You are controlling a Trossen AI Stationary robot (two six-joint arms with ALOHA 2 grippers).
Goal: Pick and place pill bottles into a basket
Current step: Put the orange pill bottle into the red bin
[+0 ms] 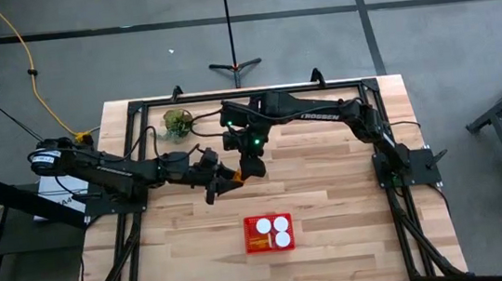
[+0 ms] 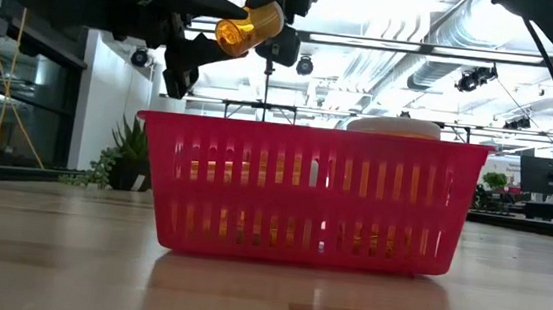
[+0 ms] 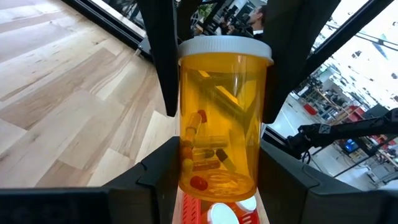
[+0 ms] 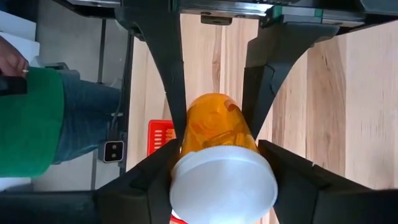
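We see both arms meeting above the middle of the wooden counter, short of the red basket that sits nearer the front edge. The left hand reaches in from the left side, and its 2 dark fingers press on either side of an orange pill bottle; through the translucent wall we make out capsules and tablets piled at its bottom, and a white cap at its other end. The right hand comes from the back right and is also clamped on an orange bottle, its fingers set against both sides just behind the white cap. From above the 2 hands are so close together that we cannot tell whether they grip 1 shared bottle or 2 separate ones. In the level view only 1 orange bottle shows, lying on its side in the air, higher than the basket's rim and over its left end. The basket already holds bottles: from above we count 3 white caps side by side with a strip of orange beside them, and orange shapes show through the slotted wall. A small green plant stands near the counter's back edge, behind the left arm. In the right wrist view a person in a green top stands beside the counter.
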